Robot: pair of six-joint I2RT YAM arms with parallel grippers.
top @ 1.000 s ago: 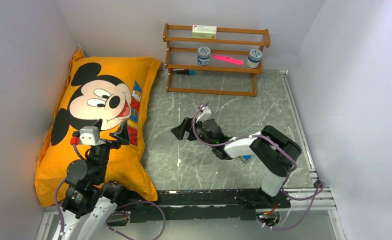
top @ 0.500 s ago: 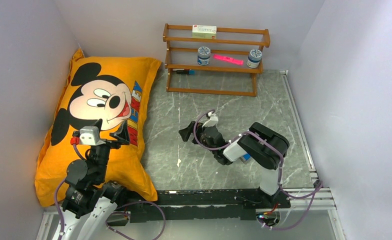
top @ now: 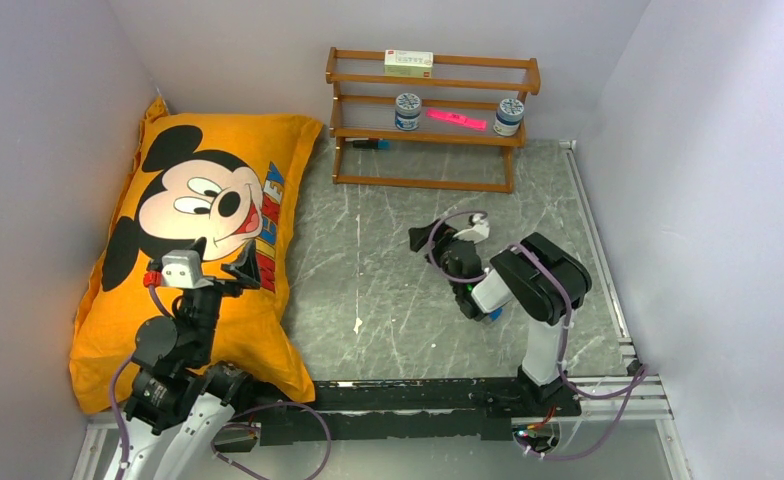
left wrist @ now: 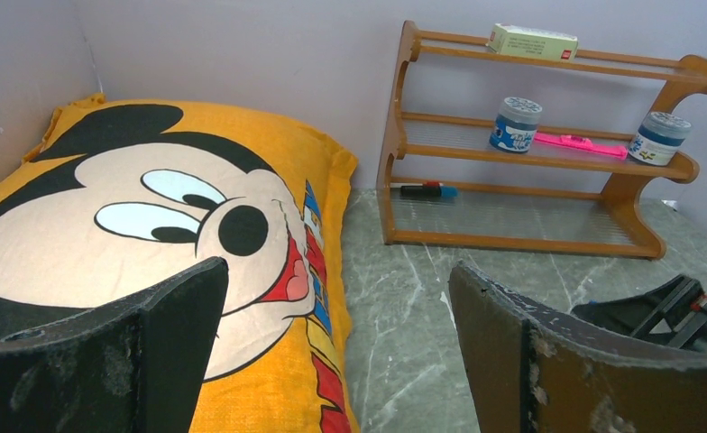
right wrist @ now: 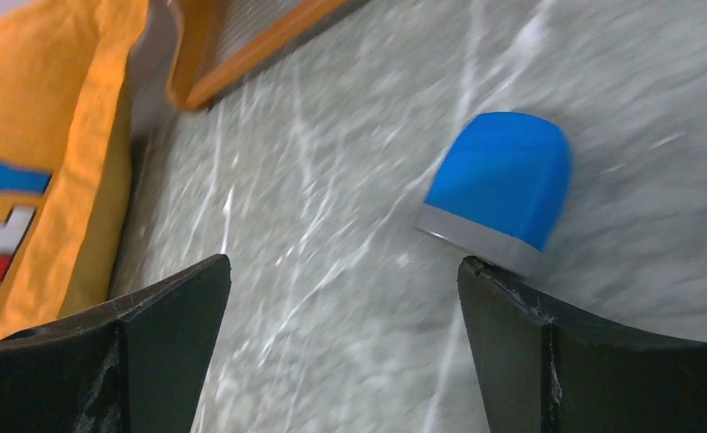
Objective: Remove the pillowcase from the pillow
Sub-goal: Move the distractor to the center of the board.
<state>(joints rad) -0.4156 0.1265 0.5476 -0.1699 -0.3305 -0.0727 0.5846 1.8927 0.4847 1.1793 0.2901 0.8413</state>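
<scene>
Caught, nearest the arm bases, the left fingers (left wrist: 151,352) spread wide apart and gripping nothing, held above the near half of the pillowcase (top: 193,215), just below the printed chin.

Found that pillowcase, orange-yellow and plumply filled, lying face up on the left side of the grey marbled surface (top: 388,290). Lay pressed along the left wall, with its far end tucked into the back corner. Showed the cartoon mouse's face uppermost, with red and blue lettering running down the right-hand edge.

Recorded, further in and right of centre, the right fingers (right wrist: 584,361) likewise wide apart and empty, low over bare surface and well clear of the pillowcase. Noted a small blue cap with a grey band (right wrist: 499,185) resting on the surface just ahead of them, untouched.

Saw, against the back wall, a wooden rack (top: 423,182) standing upright, near the pillowcase's far corner but apart from it. Held a dark marker (top: 368,143) on its lowest shelf. Carried two white-lidded jars (top: 407,110) with a pink item (top: 456,119) between them on the middle shelf, and a pale box (top: 408,63) on top.
</scene>
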